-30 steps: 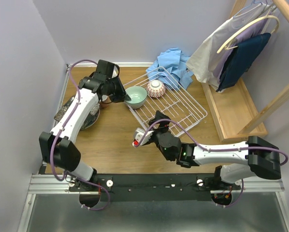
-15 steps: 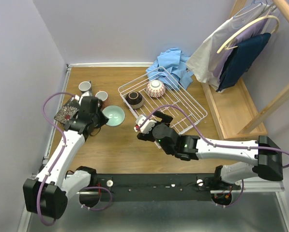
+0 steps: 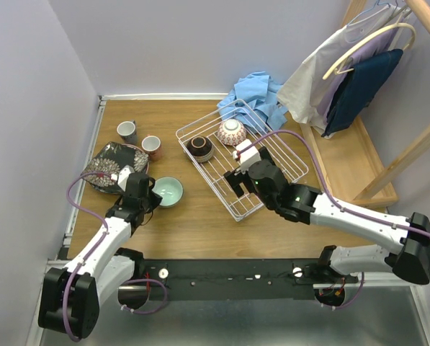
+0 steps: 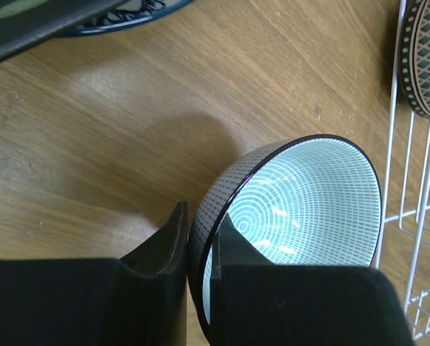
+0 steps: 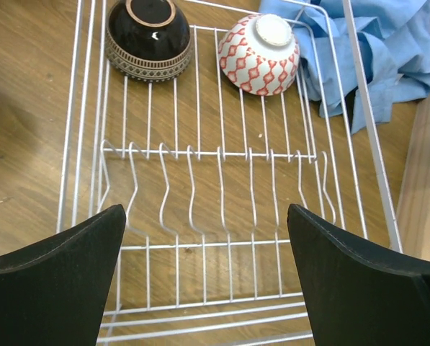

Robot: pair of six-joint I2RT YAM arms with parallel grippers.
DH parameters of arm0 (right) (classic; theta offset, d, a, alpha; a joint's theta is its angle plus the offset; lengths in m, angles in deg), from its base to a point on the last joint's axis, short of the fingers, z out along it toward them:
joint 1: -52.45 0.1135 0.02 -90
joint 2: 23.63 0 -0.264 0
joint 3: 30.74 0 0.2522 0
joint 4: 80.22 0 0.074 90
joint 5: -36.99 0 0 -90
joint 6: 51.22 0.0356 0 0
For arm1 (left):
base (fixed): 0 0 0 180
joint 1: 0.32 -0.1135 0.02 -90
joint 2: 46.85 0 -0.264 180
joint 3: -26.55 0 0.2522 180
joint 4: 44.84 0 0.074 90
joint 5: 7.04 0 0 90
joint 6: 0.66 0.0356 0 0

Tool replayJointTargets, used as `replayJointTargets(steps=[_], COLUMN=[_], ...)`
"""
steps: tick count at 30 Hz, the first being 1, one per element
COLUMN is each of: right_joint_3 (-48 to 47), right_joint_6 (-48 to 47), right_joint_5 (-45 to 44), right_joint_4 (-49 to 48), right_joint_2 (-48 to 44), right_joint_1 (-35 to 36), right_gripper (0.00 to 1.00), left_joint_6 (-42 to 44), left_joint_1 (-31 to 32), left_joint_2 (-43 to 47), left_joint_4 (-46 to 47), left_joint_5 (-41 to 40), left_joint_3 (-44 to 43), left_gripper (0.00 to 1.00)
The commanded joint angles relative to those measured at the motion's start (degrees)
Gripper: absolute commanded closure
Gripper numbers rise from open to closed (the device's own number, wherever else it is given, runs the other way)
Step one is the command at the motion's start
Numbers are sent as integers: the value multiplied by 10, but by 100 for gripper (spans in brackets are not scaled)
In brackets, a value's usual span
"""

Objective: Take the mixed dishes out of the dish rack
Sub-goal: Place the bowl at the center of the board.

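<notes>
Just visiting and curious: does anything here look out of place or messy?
Yes: a crumpled blue cloth lies bunched against the far corner of the rack, overlapping its wires, which is an odd spot for laundry. The rack also sits askew to the edges of the table. Nothing looks spilled or broken.

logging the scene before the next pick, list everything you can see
table: 1, wood
dish rack: 1, white wire, centre
brown bowl: 1, rack's far end
pink bowl: 1, pink-patterned, beside it
pale green bowl: 1, left of rack
cups: 2, grey and orange-red, far left
black floral plate: 1, left edge
blue cloth: 1, behind rack
clothes rack: 1, wood, right, garments hanging
left gripper: shut on green bowl's rim
right gripper: open above rack
</notes>
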Motion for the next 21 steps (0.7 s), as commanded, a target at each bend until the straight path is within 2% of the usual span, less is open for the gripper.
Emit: replayJointTargets(steps=[1,6,9,10,15,16,18,19,21], right_joint_3=[7,16,6,2,-26,-36,-47,-60,-71], right_joint_6=[56,84,104,108,133,140,161,170,198], right_joint_5=[27,38,51,56,94,102,130,141,168], right_joint_4=[36,31,27,26,22,22,19,18,12], right_joint_2=[-21,-30,-26,-22,14,20,38,44,57], right_joint_1=[-7,-11,-19,-22,-46,-52,-73,-82,-109], right_gripper=[0,0,0,0,0,0,0,0,0], left_joint_6=[-11,-10,-15,-15,-12,-10,-10,-9,0], left_joint_1=[-5,-6,-6,-6,-6,-7,-7,-7,-7], left_joint_2=[12,-4,-9,-5,35,42,68,79,110], left_joint_4=[117,154,154,154,127,121,94,83,49], left_joint_5=[-46,-41,-34,-31,-36,-36,-37,-38,-42], left_joint_3=[29,62,69,70,75,75,70,66,56], left_gripper=[98,85,73,68,53,45,35,26,15])
